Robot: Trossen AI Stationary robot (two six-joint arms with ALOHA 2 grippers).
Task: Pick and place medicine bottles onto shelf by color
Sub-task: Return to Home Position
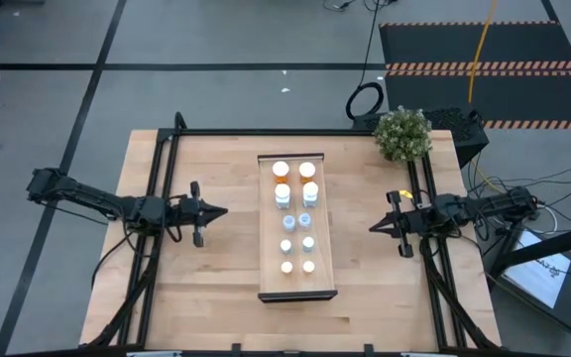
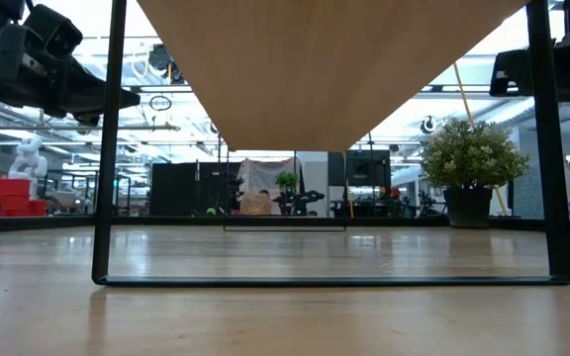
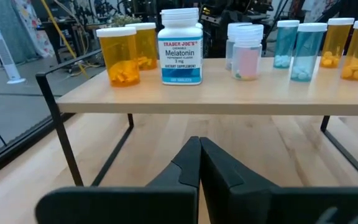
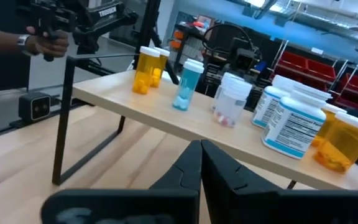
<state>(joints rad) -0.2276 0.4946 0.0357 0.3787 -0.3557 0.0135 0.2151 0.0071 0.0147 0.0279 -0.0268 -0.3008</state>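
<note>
A white bottle (image 3: 180, 46) standing on the shelf (image 3: 185, 96) has a label that reads "TRADER JOE'S" at the top. Below that come "Melatonin" in larger letters and "3 mg". The lines under these are too small to read. In the right wrist view, the white bottles (image 4: 294, 127) show labels of fine print, also unreadable.

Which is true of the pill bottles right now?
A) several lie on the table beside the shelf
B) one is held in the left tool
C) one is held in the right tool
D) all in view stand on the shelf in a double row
D: the high view shows the bottles lined up in pairs along the shelf, while the left tool and the right tool sit shut and empty on either side of it.
</note>
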